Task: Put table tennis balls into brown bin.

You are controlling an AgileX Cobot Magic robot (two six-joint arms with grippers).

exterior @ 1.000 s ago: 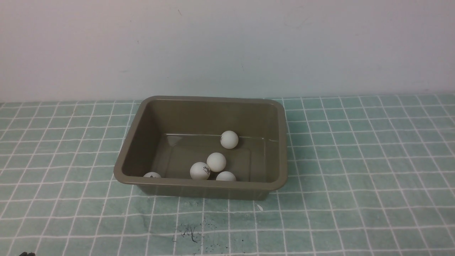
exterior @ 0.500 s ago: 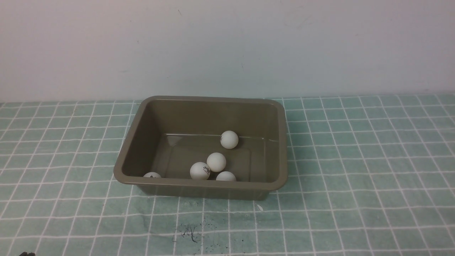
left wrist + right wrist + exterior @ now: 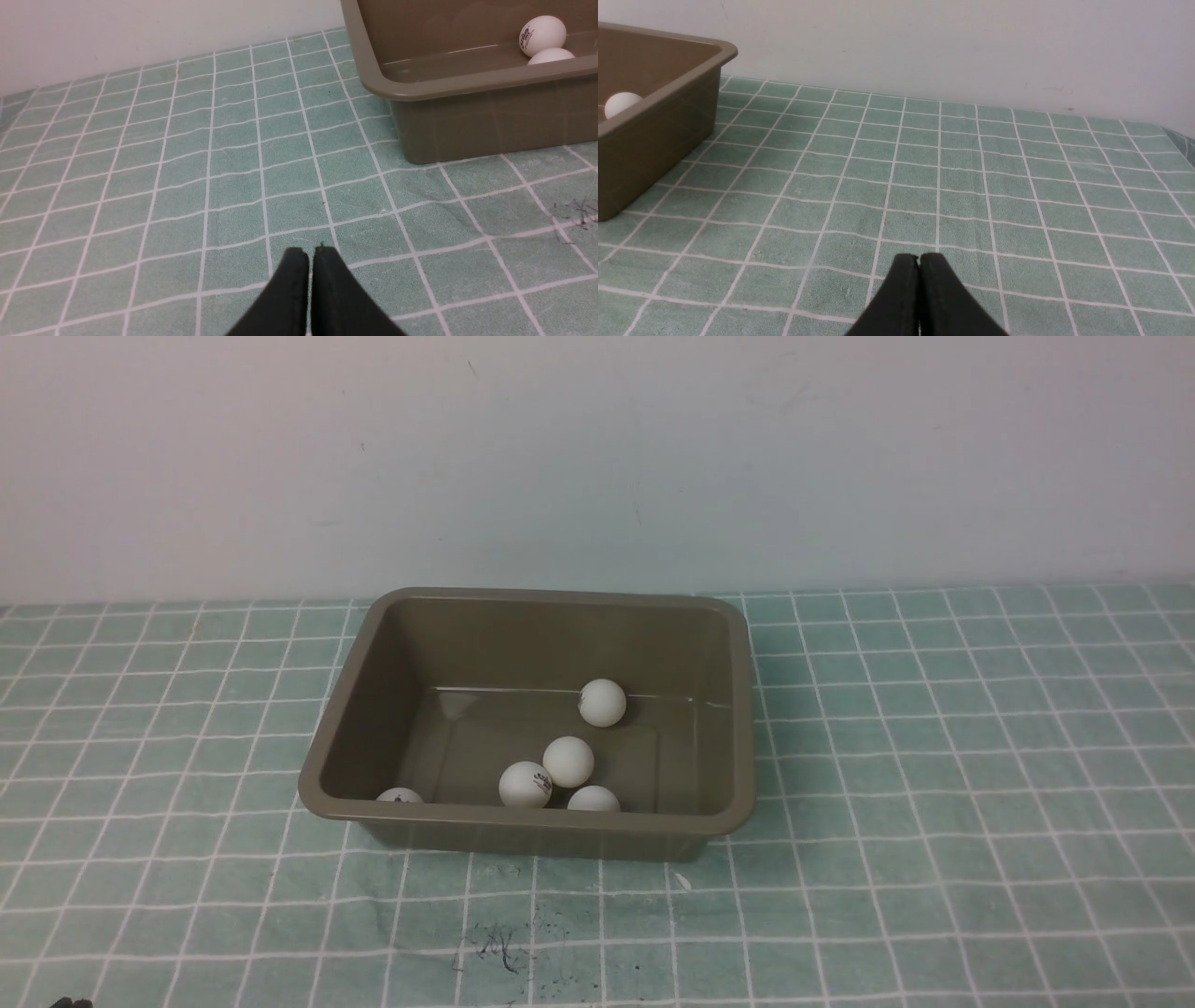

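The olive-brown bin [image 3: 528, 819] stands at the table's middle in the front view. Several white table tennis balls lie inside it: one by the far wall [image 3: 602, 702], three clustered near the front wall [image 3: 568, 761] [image 3: 525, 784] [image 3: 594, 799], and one half hidden behind the front rim at the left corner [image 3: 400, 794]. My left gripper [image 3: 311, 250] is shut and empty, low over the cloth, apart from the bin [image 3: 467, 79]. My right gripper [image 3: 918, 256] is shut and empty too, off to the bin's [image 3: 654, 121] right side. Only a dark tip of my left arm shows in the front view, at the bottom left corner.
A green cloth with a white grid [image 3: 934, 756] covers the table, and a pale wall [image 3: 597, 457] runs along its back. Dark scribble marks [image 3: 499, 952] sit on the cloth in front of the bin.
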